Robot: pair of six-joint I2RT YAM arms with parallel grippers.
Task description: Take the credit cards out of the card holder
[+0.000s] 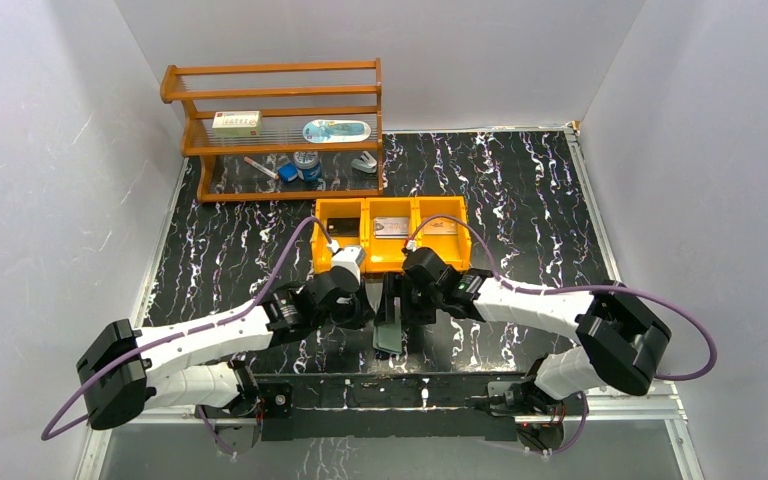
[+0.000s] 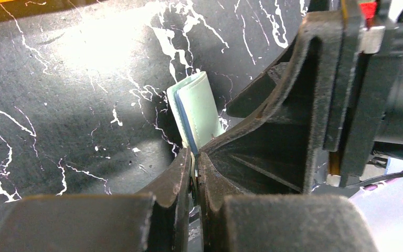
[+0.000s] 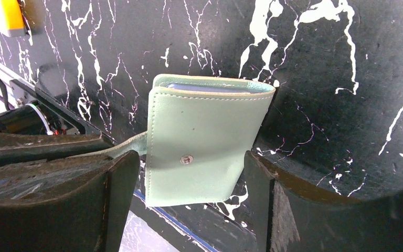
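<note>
The muted-green card holder point(image 1: 389, 335) hangs folded between my two grippers, just above the table's near middle. My left gripper point(image 2: 194, 164) is shut on one thin flap of the card holder point(image 2: 197, 113). My right gripper point(image 3: 189, 181) is open, one finger on each side of the card holder point(image 3: 204, 142), whose snap faces the camera; neither finger presses it. A bluish edge point(image 3: 210, 86) shows in its top fold; I cannot tell what it is. A silver-grey credit card point(image 1: 392, 228) and a tan one point(image 1: 441, 227) lie in the orange tray point(image 1: 364, 262); its left compartment holds something dark.
The orange three-compartment tray sits just beyond both grippers. A wooden rack point(image 1: 275, 130) with a white box and small items stands at the back left. White walls close the table on three sides. The arm bases line the near edge.
</note>
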